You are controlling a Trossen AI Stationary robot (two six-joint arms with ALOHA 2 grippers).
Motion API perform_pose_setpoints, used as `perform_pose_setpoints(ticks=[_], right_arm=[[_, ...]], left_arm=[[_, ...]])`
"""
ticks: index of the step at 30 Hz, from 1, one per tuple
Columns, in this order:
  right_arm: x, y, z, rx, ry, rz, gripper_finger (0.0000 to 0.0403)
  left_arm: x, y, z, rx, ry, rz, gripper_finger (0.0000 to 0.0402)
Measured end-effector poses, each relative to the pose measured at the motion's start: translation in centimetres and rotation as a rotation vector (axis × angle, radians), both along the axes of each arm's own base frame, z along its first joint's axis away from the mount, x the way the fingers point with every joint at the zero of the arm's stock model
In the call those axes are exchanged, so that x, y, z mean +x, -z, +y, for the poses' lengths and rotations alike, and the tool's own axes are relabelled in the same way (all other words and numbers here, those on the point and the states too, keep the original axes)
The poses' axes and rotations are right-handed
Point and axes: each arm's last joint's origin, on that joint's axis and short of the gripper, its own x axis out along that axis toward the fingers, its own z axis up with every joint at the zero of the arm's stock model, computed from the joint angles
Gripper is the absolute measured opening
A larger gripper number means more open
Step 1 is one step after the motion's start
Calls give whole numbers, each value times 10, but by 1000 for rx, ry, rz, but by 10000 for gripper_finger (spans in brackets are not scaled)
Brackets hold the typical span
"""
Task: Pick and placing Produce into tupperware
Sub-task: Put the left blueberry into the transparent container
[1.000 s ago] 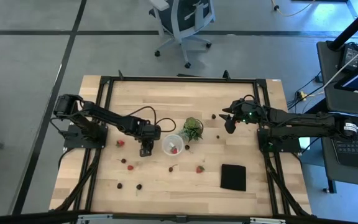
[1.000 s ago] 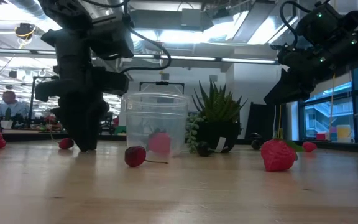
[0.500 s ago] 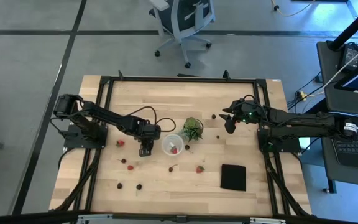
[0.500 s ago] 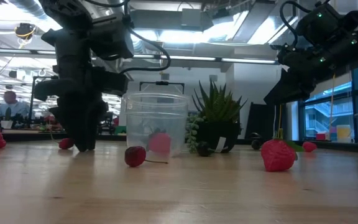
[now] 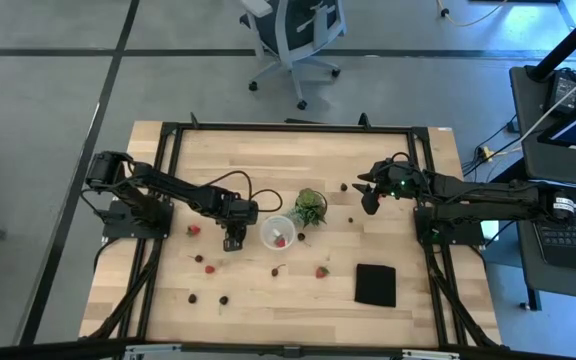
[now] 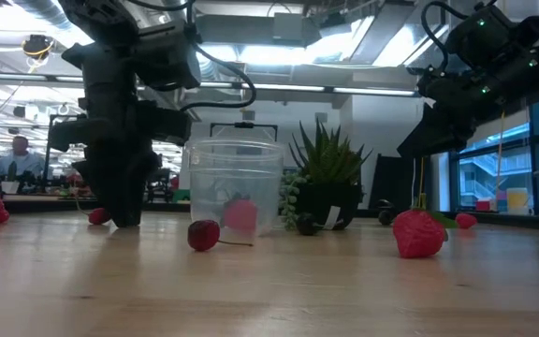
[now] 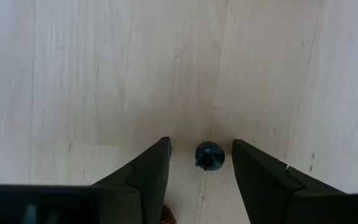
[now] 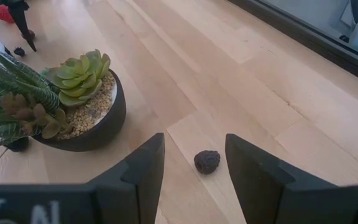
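From above, the left gripper [image 5: 234,243] is reaching down beside the tupperware [image 5: 277,232], which is holding one red piece. The right gripper [image 5: 369,203] is waiting, released, over a dark berry [image 8: 207,161]. The left wrist view is showing parted fingers [image 7: 146,171] straddling a dark round berry [image 7: 209,155], ungrasped; closing off-centre could be rolling it away.

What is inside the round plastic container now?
One red piece lies inside the container, seen through its clear wall in the low view. Whether anything smaller lies behind it cannot be seen.

Pale matt wooden table [image 5: 298,170]
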Motion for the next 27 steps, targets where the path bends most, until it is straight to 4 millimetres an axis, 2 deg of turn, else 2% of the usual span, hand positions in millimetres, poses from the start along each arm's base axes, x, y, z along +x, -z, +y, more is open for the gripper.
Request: perform_pose_setpoints(ticks=[20,27], right_arm=[[0,0,0,1,1,-1,172],[0,0,0,2,1,0,172]], left_arm=[[1,0,0,25,1,-11,46],[2,-1,1,29,3,-15,43]])
